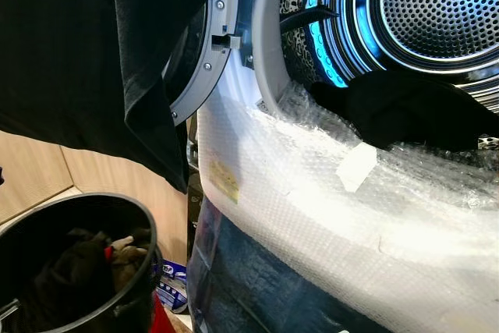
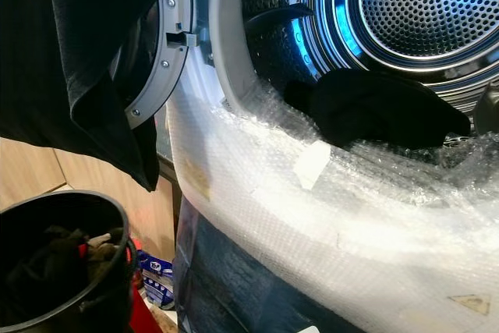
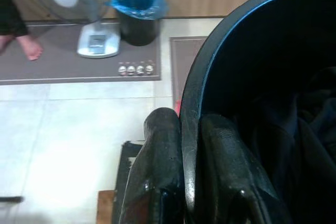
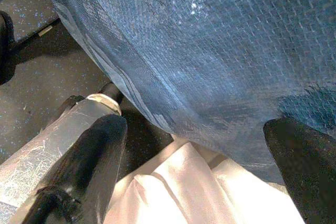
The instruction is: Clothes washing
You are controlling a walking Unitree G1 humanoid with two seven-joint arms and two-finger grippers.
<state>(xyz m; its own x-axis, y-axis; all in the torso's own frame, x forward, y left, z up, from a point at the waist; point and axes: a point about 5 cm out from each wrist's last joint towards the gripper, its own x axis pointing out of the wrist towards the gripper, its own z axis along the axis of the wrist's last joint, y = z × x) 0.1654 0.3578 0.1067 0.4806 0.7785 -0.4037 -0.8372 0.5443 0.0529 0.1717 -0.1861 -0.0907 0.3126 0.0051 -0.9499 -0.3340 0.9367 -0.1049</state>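
At far left a black garment hangs down across the upper corner of the head views, draped in front of the open washer door, whose grey hinged ring shows behind its edge. Below it stands a black bucket holding dark clothes, with a red and pale item among them. The left gripper is clamped on the bucket's rim, 1 black finger outside the wall and 1 inside, over the dark laundry; beyond it the wrist view shows a tiled floor, grey mats, a standing fan, a bin with a blue liner and a person's bare foot. To the right, the washing machine has its front wrapped in bubble wrap. Its drum is lit blue, with a perforated back wall, and 1 black garment lies in the mouth of the drum, resting on the wrapped lower rim. The right gripper hangs low against the blue-tinted wrapped front, its 2 black fingers spread apart, with white cloth between them.
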